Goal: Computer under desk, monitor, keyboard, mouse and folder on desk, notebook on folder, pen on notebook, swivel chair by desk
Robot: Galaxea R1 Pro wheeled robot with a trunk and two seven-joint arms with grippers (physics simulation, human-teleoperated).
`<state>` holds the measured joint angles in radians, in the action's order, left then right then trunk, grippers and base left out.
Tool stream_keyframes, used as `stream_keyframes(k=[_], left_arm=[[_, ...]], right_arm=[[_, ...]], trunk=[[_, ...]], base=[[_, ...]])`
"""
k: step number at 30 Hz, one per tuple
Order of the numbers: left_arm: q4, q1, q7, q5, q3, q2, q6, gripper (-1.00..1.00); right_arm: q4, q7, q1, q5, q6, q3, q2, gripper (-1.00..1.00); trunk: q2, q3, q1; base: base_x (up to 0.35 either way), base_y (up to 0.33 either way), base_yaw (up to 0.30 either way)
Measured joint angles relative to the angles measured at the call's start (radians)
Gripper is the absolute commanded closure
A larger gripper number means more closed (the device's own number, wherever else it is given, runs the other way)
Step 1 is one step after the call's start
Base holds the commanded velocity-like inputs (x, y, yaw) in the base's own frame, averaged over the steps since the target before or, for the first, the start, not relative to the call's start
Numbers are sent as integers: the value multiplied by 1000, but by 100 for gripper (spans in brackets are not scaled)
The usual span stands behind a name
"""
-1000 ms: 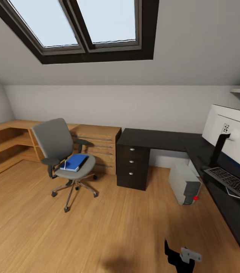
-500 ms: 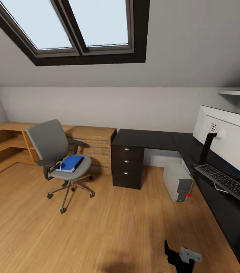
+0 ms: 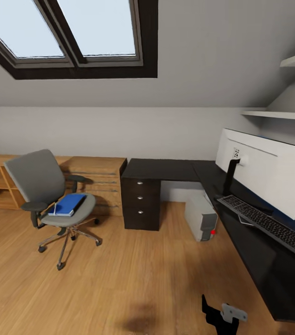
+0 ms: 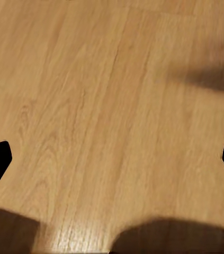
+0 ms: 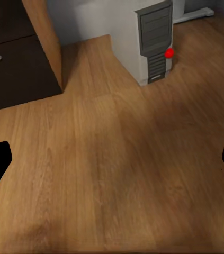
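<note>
The folder [image 3: 67,204] lay flat on the seat of the swivel chair [image 3: 50,195], well to my left and ahead, with its long axis running away from me toward the wall. The table [image 3: 250,223] stood to my right, carrying the monitor [image 3: 268,174] and keyboard [image 3: 266,224]; the computer [image 3: 200,216] sat beneath it. My left arm was judged the nearer. Both sets of jaws stood apart, empty, above the floor [image 4: 112,106].

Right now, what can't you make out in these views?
- Mouse: none recognizable, head view.
- Monitor: screen faces away, right end cut by the frame edge.
- Pen and notebook: too small to separate from the folder on the chair.
- Keyboard: its keys are too small to read.
</note>
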<state>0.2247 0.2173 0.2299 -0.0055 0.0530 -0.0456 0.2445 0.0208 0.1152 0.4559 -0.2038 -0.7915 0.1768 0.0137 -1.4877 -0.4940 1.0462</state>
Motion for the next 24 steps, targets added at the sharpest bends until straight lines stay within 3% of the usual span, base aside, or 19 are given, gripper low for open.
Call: stream_keyframes(k=[12, 24], left_arm=[[0, 0, 0, 0, 0, 0, 0, -100], [-2, 0, -1, -1, -1, -2, 0, -100]], right_arm=[[0, 0, 0, 0, 1, 0, 0, -100], [-1, -1, 0, 0, -1, 0, 0, -100]], trunk=[[0, -5, 0], [0, -5, 0]], base=[[-275, -164, -12], [-166, -300, -45]])
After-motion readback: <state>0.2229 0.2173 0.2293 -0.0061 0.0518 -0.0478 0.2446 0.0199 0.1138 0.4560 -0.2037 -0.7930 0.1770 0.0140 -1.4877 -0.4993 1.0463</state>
